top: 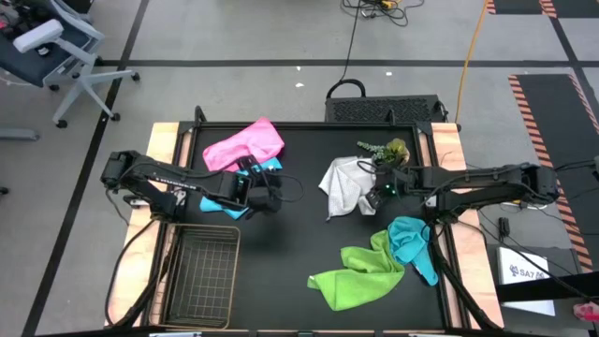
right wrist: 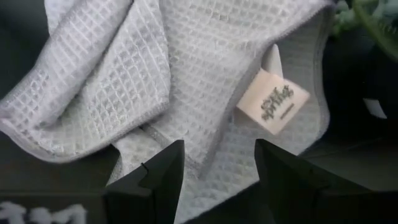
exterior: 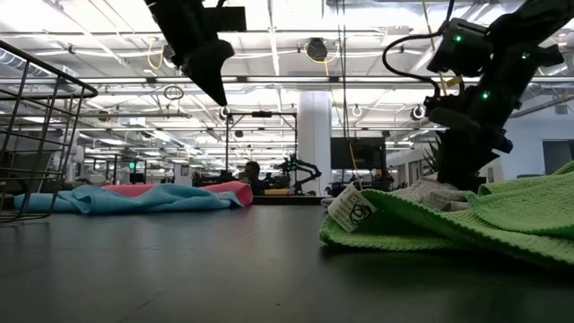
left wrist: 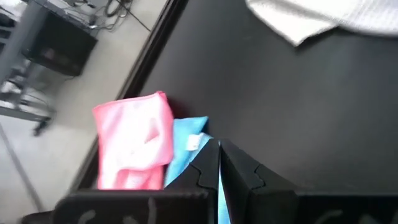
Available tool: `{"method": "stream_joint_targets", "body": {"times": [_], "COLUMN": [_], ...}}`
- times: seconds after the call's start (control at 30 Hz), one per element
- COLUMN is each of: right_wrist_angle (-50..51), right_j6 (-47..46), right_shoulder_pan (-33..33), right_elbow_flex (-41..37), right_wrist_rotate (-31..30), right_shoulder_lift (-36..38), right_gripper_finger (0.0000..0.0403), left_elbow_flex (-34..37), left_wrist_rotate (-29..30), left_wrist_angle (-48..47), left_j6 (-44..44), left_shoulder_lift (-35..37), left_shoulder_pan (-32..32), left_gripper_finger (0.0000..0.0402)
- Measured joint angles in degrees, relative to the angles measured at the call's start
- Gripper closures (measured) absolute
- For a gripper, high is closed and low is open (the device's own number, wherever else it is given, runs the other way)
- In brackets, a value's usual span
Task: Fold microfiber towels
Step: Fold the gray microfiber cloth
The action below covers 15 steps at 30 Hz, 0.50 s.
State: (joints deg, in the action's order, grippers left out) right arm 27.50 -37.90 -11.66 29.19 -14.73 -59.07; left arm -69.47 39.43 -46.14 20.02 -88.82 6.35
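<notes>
The pale grey-white towel (top: pixel 344 184) lies crumpled at the table's far right, its label (right wrist: pixel 272 101) facing up. My right gripper (right wrist: pixel 214 155) is open and low over it, one finger on each side of a hemmed edge (right wrist: pixel 200 163). My left gripper (top: pixel 278 193) is shut on nothing and hangs well above the table (exterior: pixel 215 92). It is beside the light blue towel (top: pixel 218 204), which lies flat next to the pink towel (top: pixel 245 145). The lime green towel (top: pixel 358 275) and the teal towel (top: pixel 412 243) lie bunched at the near right. My right gripper comes slanting down at the grey-white towel's hemmed edge near the label. Its open fingers (right wrist: pixel 163 171) stand on either side of that edge. I cannot tell whether they touch the cloth.
A small potted plant (top: pixel 387 152) stands close behind my right gripper, by the towel's far side. A wire mesh basket (top: pixel 198 273) sits at the near left corner. Bare black table (top: pixel 299 234) lies between the two arms.
</notes>
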Motion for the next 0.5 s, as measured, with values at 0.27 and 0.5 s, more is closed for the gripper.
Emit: {"method": "stream_joint_targets", "body": {"times": [0.27, 0.5], "right_wrist_angle": [-9.8, -15.3], "right_j6": [-0.2, -0.4], "right_shoulder_pan": [0.0, 0.0], "right_elbow_flex": [-6.8, -9.1], "right_wrist_rotate": [0.0, 0.0], "right_shoulder_lift": [0.0, 0.0], "right_gripper_finger": [0.0215, 0.0249], "left_elbow_flex": [0.0, 0.0], "left_wrist_rotate": [-3.1, -3.2], "left_wrist_angle": [4.3, 4.8], "left_j6": [-1.6, -0.2], "left_shoulder_lift": [0.0, 0.0], "left_shoulder_pan": [0.0, 0.0], "left_gripper_finger": [0.0385, 0.0385]}}
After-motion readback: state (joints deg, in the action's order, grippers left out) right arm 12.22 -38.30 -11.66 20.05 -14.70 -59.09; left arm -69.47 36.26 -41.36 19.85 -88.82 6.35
